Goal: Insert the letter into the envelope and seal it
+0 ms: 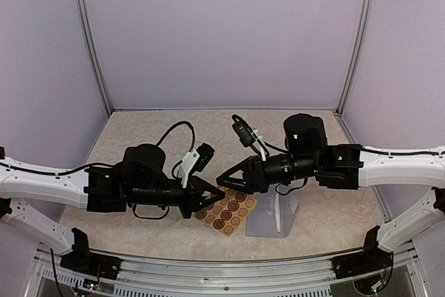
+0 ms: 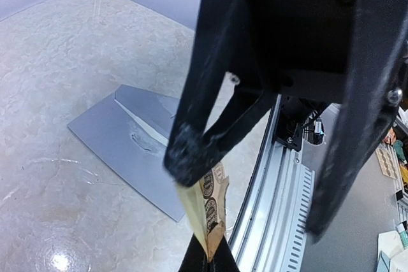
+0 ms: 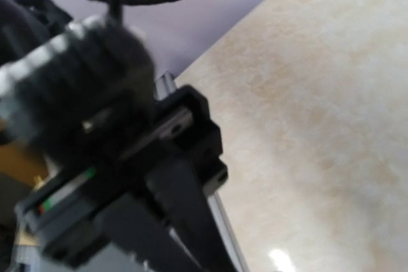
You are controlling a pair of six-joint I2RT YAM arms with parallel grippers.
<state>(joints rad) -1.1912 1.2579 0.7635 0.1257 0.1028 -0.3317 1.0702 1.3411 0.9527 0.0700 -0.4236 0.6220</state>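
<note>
**Top external view: left claw pinches the sticker sheet; the envelope lies to its right**

Top external view, from above and behind the arms; the two claws meet near the middle of the table (image 1: 139,137), towards its near edge. The left claw (image 1: 208,198) reaches in from the left; the left wrist view shows it (image 2: 207,260) closed tight on the near edge of the tan sticker sheet (image 2: 209,211), which stands up on edge from the grip. The right claw (image 1: 224,180) reaches in from the right; its two fingers stand apart, gripping nothing, with one fingertip (image 2: 183,160) just at the sheet's upper edge.

The envelope (image 1: 268,224) lies flat on the table, right of both claws and just beside the sticker sheet (image 1: 226,213), partly under the right arm's wrist; the right arm is the nearer one. In the left wrist view the envelope (image 2: 115,135) shows its flap end turned to the far side; its long axis seems to run from near to far, though the right arm hides too much from above to be sure. The coming move likely turns on carrying a sticker rightward to that flap.
</note>
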